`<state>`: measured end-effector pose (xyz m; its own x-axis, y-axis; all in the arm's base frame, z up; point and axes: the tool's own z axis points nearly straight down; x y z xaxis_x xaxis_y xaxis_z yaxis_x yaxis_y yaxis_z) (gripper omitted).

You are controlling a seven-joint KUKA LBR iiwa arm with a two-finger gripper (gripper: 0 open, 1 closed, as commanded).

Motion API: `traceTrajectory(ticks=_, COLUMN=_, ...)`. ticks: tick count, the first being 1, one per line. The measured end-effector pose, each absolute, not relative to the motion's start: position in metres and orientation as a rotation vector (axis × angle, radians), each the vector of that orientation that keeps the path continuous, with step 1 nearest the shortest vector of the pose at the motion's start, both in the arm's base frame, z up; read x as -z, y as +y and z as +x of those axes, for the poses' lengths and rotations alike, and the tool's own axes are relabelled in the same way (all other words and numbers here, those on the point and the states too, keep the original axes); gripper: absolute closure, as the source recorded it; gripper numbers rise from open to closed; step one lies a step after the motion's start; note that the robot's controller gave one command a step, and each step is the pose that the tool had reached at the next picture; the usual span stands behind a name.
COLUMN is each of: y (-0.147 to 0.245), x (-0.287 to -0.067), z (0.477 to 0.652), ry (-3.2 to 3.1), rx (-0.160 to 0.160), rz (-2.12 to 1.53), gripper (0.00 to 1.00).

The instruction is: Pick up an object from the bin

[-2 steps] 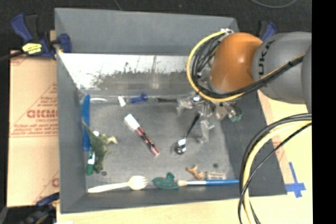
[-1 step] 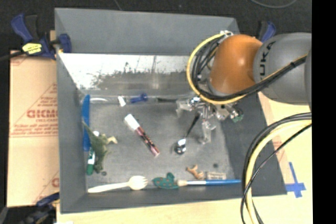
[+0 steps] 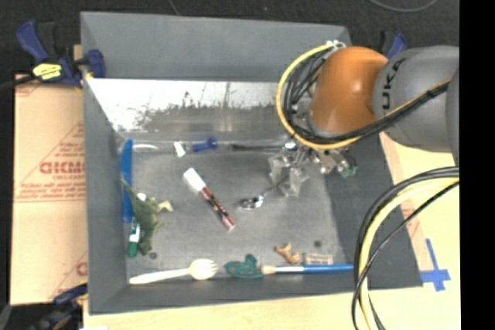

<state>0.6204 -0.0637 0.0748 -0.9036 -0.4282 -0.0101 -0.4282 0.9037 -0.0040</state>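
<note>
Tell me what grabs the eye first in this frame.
The arm's orange cover dominates the right rear of the bin, with the pincer below it near a small shiny metal piece mid-bin. A green toy dinosaur lies by the left wall, a white plastic utensil along the front.

Clock read from the middle of the bin [image 3: 104,182], 12 at the far wall.
- Gripper [image 3: 292,175] at 3.
- Small loose piece [image 3: 251,202] just beside it, at its 7.
- Capped tube [image 3: 207,197] near centre, lying along the 11-to-5 line.
- Dinosaur figure [image 3: 148,216] at 8, next to a long strip [image 3: 126,178] against the 9 wall.
- Spoon [image 3: 186,271], leaf-shaped piece [image 3: 244,267] and brush handle [image 3: 309,268] in a row along the 6 wall, running 7 to 5.
- Small animal figure [image 3: 288,250] just behind the brush handle.
</note>
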Motion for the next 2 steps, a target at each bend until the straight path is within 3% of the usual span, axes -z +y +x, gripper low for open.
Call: traceTrajectory(ticks=2, y=-0.064, x=-0.085, z=0.619, ry=3.057, rx=0.002, rz=-0.688, gripper=1.00)
